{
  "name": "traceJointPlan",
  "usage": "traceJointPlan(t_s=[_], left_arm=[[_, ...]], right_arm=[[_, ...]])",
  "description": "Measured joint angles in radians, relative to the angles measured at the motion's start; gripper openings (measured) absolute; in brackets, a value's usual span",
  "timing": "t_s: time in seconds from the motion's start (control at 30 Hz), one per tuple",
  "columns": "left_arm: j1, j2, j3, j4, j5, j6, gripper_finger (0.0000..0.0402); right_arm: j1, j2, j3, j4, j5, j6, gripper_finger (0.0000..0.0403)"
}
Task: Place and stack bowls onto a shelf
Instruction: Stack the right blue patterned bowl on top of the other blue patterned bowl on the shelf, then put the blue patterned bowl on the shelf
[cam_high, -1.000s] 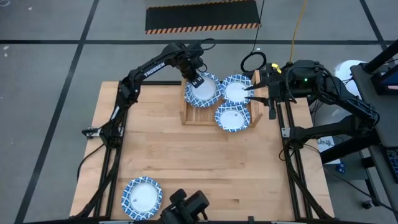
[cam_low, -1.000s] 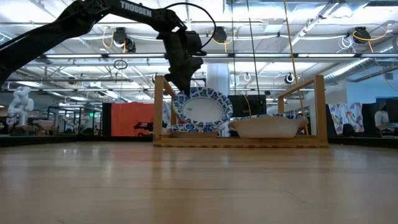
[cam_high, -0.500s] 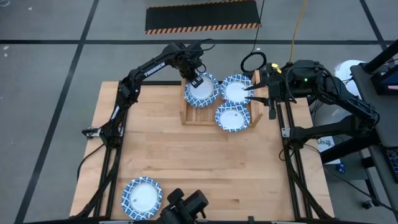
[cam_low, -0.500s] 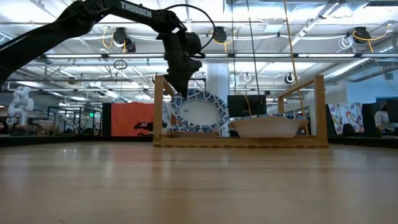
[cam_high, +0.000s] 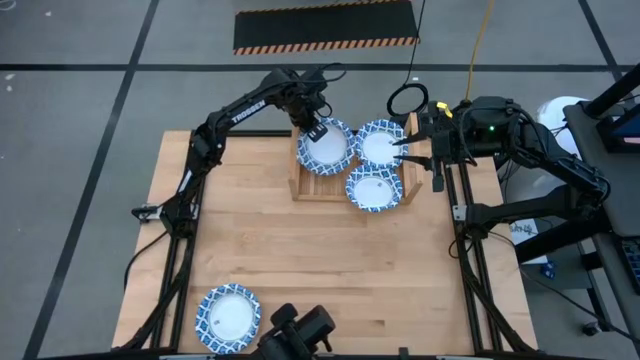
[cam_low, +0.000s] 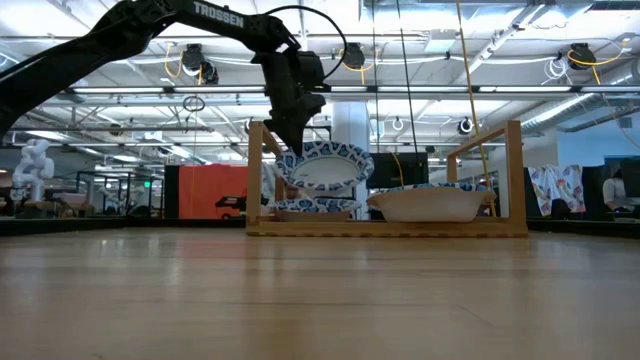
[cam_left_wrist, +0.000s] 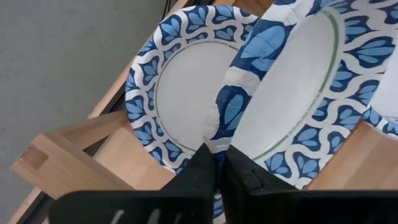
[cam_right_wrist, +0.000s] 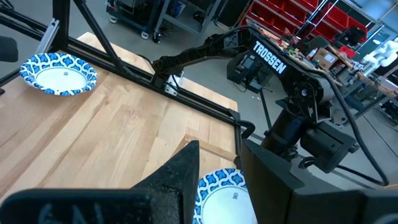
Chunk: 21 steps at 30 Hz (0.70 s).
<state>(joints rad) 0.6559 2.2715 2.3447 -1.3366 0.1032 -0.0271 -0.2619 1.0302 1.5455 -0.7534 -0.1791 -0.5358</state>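
Note:
My left gripper (cam_high: 316, 129) is over the left half of the shelf (cam_high: 298, 186) and is shut on a bowl (cam_high: 326, 148) with a blue-and-white patterned rim. In the low view this bowl (cam_low: 322, 166) hangs tilted just above another bowl (cam_low: 314, 208) lying on the shelf's slats. A third bowl (cam_high: 379, 145) sits on the shelf's right half. A fourth (cam_high: 374, 188) lies at the shelf's front edge. My right gripper (cam_high: 404, 150) waits open by the shelf's right side board. My left gripper pinches the held bowl's patterned rim (cam_left_wrist: 219, 127) between its two fingers (cam_left_wrist: 202, 168), at the bowl's far-left side. The fingers come from above, pointing down. The bowl is lifted clear and tilted, its free side toward the shelf's middle, above the bowl (cam_left_wrist: 163, 93) under it.
One more bowl (cam_high: 229, 314) rests near the table's near left corner. The shelf's two upright side boards (cam_low: 514, 175) flank the bowls. The wide middle of the wooden tabletop (cam_high: 320, 260) holds nothing. The room's floor lies beyond the table's far edge.
The bowl in my left gripper has tipped from steeply tilted, its white inside facing the near edge, to nearer level over the bowl on the shelf. The gripper has stayed almost where it was and kept its hold.

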Motion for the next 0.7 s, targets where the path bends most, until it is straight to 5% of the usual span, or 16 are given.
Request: traceJointPlan(t_s=[0.13, 0.43, 0.7], left_arm=[[0.000, 0.000, 0.000, 0.000, 0.000, 0.004, 0.0012], [0.000, 0.000, 0.000, 0.002, -0.038, -0.033, 0.0093], [0.000, 0.000, 0.000, 0.002, -0.045, 0.037, 0.0108]], right_arm=[[0.000, 0.000, 0.000, 0.000, 0.000, 0.000, 0.0114], [0.000, 0.000, 0.000, 0.000, 0.000, 0.000, 0.0114], [0.000, 0.000, 0.000, 0.000, 0.000, 0.000, 0.0114]])
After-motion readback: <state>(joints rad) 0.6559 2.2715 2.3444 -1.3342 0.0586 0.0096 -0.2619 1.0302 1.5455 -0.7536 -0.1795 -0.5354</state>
